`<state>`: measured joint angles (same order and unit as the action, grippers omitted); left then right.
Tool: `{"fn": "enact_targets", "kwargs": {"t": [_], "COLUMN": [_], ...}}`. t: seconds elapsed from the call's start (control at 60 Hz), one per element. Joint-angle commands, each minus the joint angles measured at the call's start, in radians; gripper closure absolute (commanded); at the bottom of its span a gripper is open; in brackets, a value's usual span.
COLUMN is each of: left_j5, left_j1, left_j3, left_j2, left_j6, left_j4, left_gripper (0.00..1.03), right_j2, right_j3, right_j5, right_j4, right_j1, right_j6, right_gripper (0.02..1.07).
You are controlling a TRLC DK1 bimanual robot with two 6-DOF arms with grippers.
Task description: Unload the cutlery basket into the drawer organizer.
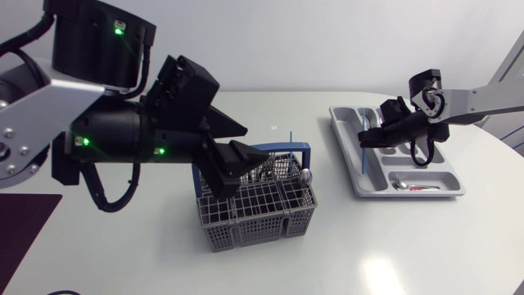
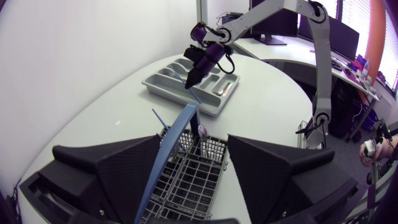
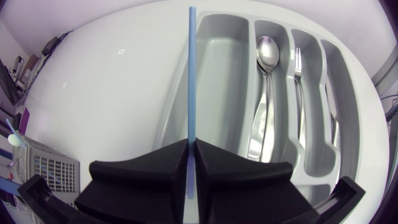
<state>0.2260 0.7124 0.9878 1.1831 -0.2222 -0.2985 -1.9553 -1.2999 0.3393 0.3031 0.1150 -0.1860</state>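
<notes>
The white table (image 1: 327, 246) carries the whole job, so read it from your left. Your left gripper (image 1: 232, 166) hovers over the grey wire cutlery basket (image 1: 258, 215), fingers wide apart and holding nothing. A thin blue straw (image 1: 292, 139) stands in the basket beside its blue handle (image 1: 282, 150), along with a round metal end (image 1: 306, 174) that may be a spoon's bowl, though it is too small to be sure. Further right, your right gripper (image 1: 366, 135) is clamped on a second blue straw (image 1: 361, 152), which is held roughly level, lengthwise over the left side of the grey drawer organizer (image 1: 341, 131). The step in hand looks like placing that straw. Judging by the right wrist view, it lines up almost on the outer wall of the first long compartment, so nudge it inward over the compartment floor. Then keep it lengthwise and go low before you let go, or it may bounce onto the table. The right wrist view shows a spoon (image 3: 266, 53) and a fork (image 3: 297, 59) already sorted, which the arm hides from above. The head and left wrist views show the short cross compartment with a red-handled piece (image 1: 413, 187).
</notes>
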Motion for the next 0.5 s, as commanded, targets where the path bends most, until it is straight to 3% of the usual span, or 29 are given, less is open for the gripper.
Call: {"fn": "enact_targets", "kwargs": {"t": [0.0,0.267,0.383,0.483], "left_j5": [-0.024,-0.036,-0.037,-0.037], "left_j1": [0.027,0.038,0.039,0.042], "left_j3": [-0.024,-0.037,-0.044,-0.048], "left_j2": [0.000,0.003,0.003,0.003], "left_j6": [-0.039,-0.051,-0.054,-0.054], "left_j4": [-0.005,-0.008,-0.008,-0.008], "left_gripper": [0.27,0.26,0.26,0.26], "right_j2": [-0.073,-0.159,-0.162,-0.143], "right_j3": [-0.062,-0.141,-0.157,-0.156], "right_j5": [-0.011,-0.022,-0.023,-0.022], "right_j4": [0.002,0.010,0.014,0.027], "right_j1": [-0.003,-0.005,-0.005,-0.005], "right_j6": [0.033,0.040,0.040,0.037], "right_gripper": [1.00,0.95,0.79,0.55]}}
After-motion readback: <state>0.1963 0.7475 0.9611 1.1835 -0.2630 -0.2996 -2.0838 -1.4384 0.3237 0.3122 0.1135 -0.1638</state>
